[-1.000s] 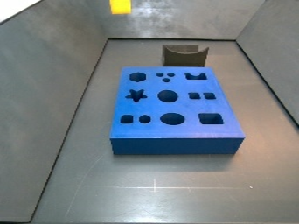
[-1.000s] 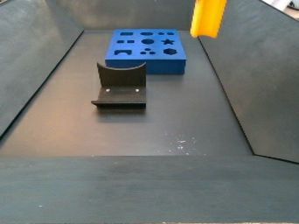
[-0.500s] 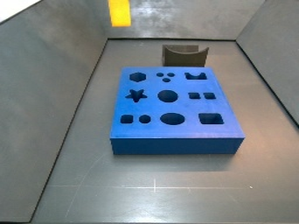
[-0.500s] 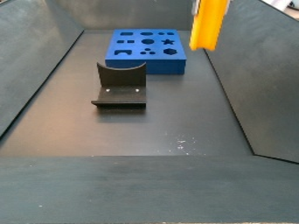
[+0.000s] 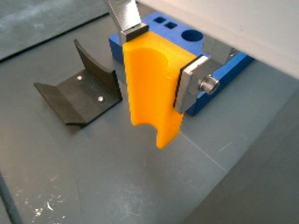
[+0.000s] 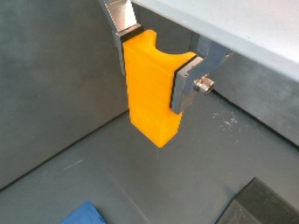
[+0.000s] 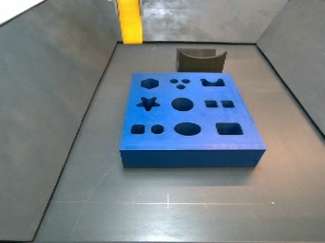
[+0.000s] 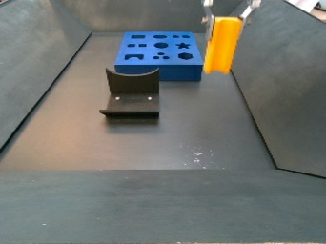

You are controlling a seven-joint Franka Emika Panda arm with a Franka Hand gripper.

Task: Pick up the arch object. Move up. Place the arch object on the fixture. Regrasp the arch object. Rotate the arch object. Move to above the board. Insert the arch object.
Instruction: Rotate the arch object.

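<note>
Arch object (image 5: pixel 155 92) clamped upright between the pincer (image 5: pixel 163 59) fingers.

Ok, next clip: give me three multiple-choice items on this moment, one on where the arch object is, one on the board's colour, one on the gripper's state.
1. Where is the arch object?
A. in a board cutout
B. between the gripper's fingers, in the air
C. lying on the fixture

2. What colour is the board?
A. blue
B. red
C. green

3. The gripper is:
A. open and empty
B. shut on the arch object
C. out of view

Key: 1 B, both wrist views show it clamped above the floor, fixture empty; 2 A, blue in both side views; 3 B, silver fingers press the block's sides.
</note>
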